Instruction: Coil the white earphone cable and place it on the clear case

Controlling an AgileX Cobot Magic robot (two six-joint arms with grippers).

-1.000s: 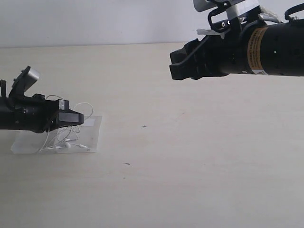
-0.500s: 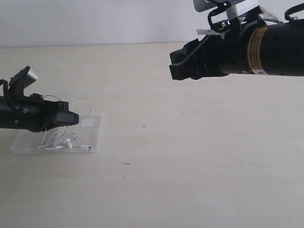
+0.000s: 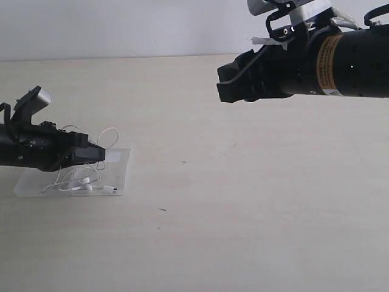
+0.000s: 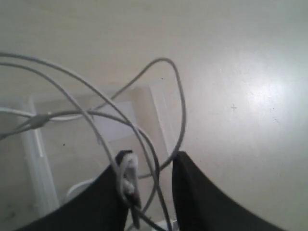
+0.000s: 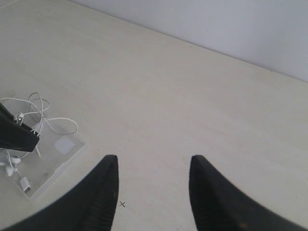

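The white earphone cable [image 3: 110, 132] lies in loose loops on the clear case [image 3: 119, 174] at the left of the table, earbuds and plug [image 3: 108, 190] near the case's front edge. My left gripper [image 3: 101, 156] hovers low over the case, open, with cable strands [image 4: 180, 110] running between its fingers and one loop draped over a fingertip [image 4: 126, 169]. The case's white label [image 4: 113, 126] shows under the loops. My right gripper [image 3: 222, 83] hangs open and empty, high above the table's far right part; in its own view the gripper [image 5: 153, 163] sees the cable [image 5: 33, 102] and case [image 5: 54, 166] far off.
The pale wooden table [image 3: 243, 201] carries a small dark cross mark [image 3: 185, 162] near its middle and a short dark speck [image 3: 162, 210] nearer the front. A white wall runs along the back edge.
The left gripper has dropped lower over the case and its jaws have parted. The cable loops still rise around the gripper. The right arm has not moved.
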